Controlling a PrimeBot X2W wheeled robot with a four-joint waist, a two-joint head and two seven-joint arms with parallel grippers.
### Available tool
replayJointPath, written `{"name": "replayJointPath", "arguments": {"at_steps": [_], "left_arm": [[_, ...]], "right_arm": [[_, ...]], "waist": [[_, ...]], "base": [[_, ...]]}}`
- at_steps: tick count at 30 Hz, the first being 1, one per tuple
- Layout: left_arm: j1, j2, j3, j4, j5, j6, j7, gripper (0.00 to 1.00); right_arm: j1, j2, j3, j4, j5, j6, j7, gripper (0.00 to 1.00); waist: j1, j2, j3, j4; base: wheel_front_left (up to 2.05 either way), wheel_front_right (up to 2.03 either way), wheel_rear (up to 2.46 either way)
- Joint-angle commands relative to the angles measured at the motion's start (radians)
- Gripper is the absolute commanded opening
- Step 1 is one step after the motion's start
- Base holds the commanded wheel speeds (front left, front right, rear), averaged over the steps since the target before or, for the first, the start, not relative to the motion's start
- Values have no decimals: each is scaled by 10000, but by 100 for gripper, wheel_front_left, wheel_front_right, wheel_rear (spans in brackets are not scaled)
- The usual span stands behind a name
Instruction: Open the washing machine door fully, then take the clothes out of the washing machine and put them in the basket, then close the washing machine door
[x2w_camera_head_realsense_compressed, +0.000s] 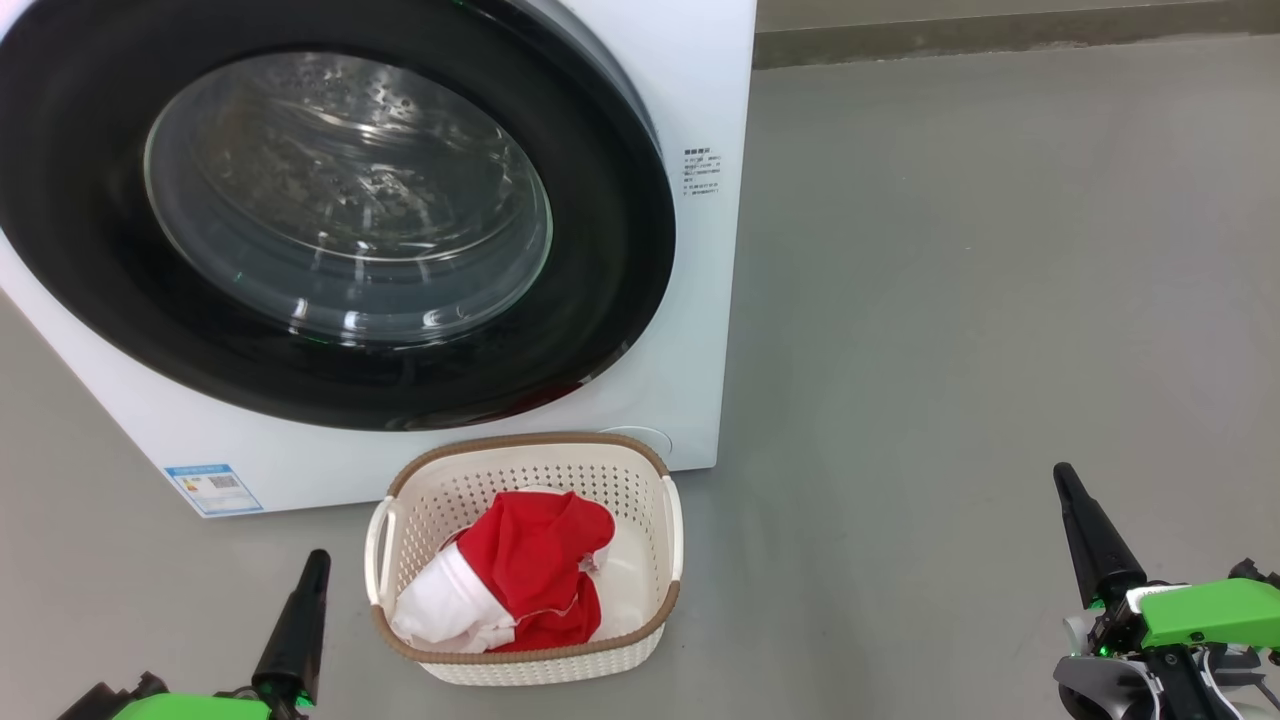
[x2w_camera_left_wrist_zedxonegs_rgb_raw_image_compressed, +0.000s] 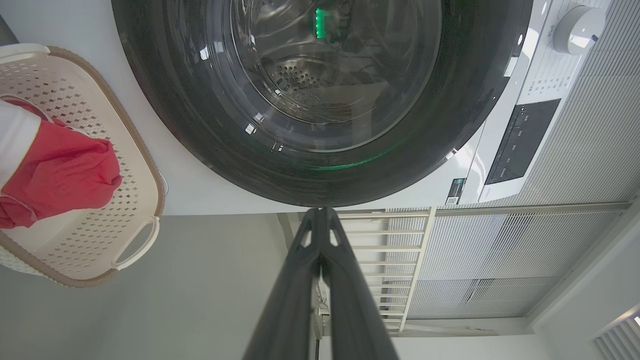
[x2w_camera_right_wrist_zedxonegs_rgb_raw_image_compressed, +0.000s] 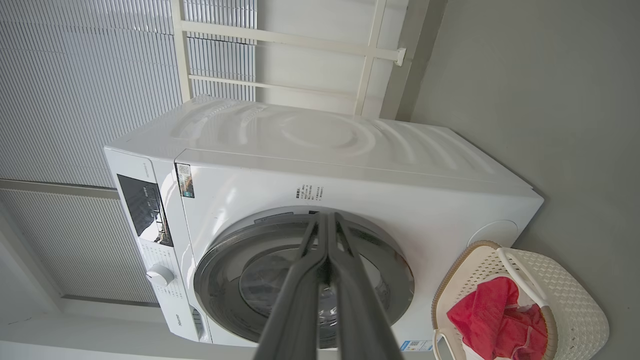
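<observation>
Grey floor (x2w_camera_head_realsense_compressed: 950, 300); washing machine (x2w_camera_head_realsense_compressed: 700, 120) far left, washing machine door (x2w_camera_head_realsense_compressed: 345, 200) flat against its front. Red clothes (x2w_camera_head_realsense_compressed: 535, 565) in basket (x2w_camera_head_realsense_compressed: 530, 442), just near of it. Both pressed together, empty: left gripper (x2w_camera_head_realsense_compressed: 316, 562), right gripper (x2w_camera_head_realsense_compressed: 1065, 482). Risk: door unlatched, swinging out onto basket. Latch hidden; drum (x2w_camera_left_wrist_zedxonegs_rgb_raw_image_compressed: 300, 82) hazy through the door, leftover garment not excluded

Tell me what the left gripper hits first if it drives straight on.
Most likely the round, black-rimmed glass washing machine door, at its rim edge; the shut left gripper aims there, though depth is unclear.
</observation>
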Motion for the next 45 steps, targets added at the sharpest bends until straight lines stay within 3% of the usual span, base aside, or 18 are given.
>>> {"name": "replayJointPath", "arguments": {"at_steps": [1,45], "left_arm": [[-403,100,347,-204,-71,-67,47,0],[-403,100,345,-205,-72,-67,46,0]], "right_arm": [[-411,-85,172,-247,-8,-6,65,0],[-411,-85,176,-247,-5,-6,61,0]], "waist": [[0,0,0,0],[0,0,0,0]], "base": [[0,0,0],[0,0,0]]}}
